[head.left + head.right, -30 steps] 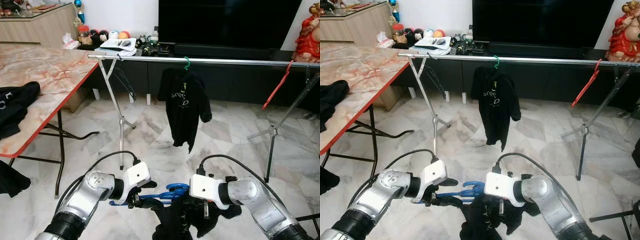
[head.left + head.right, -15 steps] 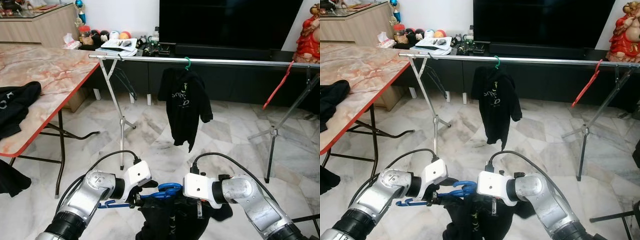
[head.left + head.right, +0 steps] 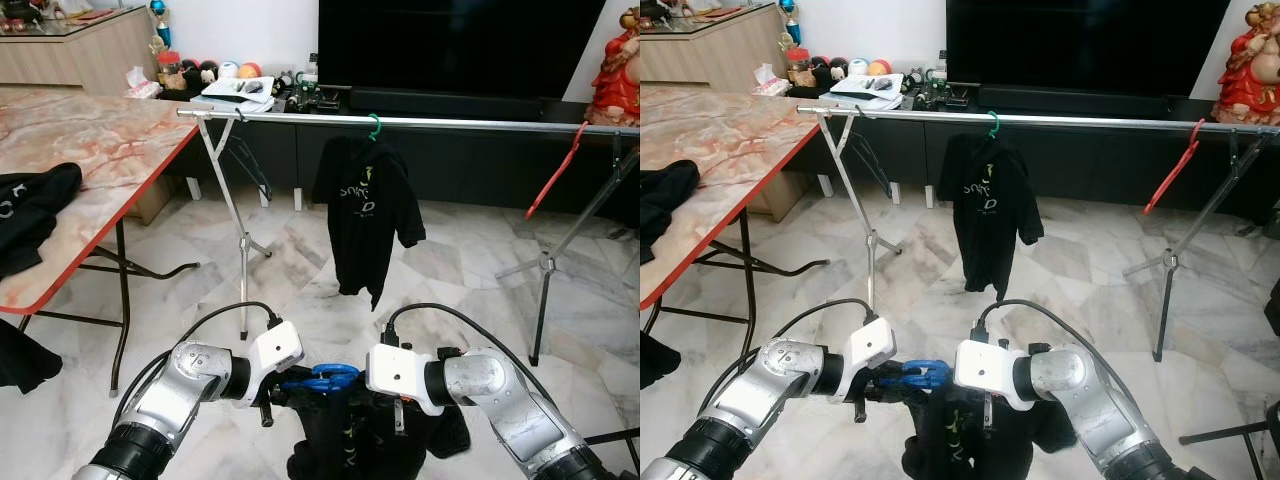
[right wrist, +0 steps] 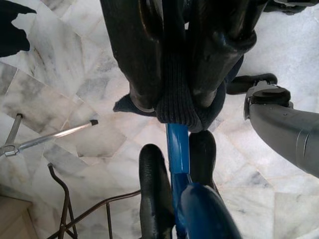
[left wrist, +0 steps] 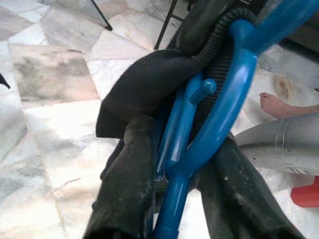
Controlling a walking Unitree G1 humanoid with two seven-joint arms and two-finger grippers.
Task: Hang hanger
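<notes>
A blue hanger (image 3: 322, 378) with a black garment (image 3: 365, 440) draped on it is held low in front of me, above the floor. My left gripper (image 3: 278, 392) is shut on the blue hanger (image 5: 214, 114), one finger (image 5: 132, 169) on each side of its neck. From the other side, my right gripper (image 4: 174, 99) is shut on the garment's ribbed collar (image 4: 177, 107) where it wraps the hanger. Farther ahead runs the silver clothes rail (image 3: 460, 123), at about table height.
A black T-shirt (image 3: 370, 215) on a green hanger and a red hanger (image 3: 555, 170) hang from the rail. A marble-top folding table (image 3: 100, 140) with dark clothes (image 3: 30, 215) stands at my left. A person's bare foot (image 5: 276, 104) rests on the floor nearby.
The hanger's blue arm that stuck out left of my left gripper no longer shows. The grippers have drawn closer together. The black T-shirt on the rail has swung slightly.
</notes>
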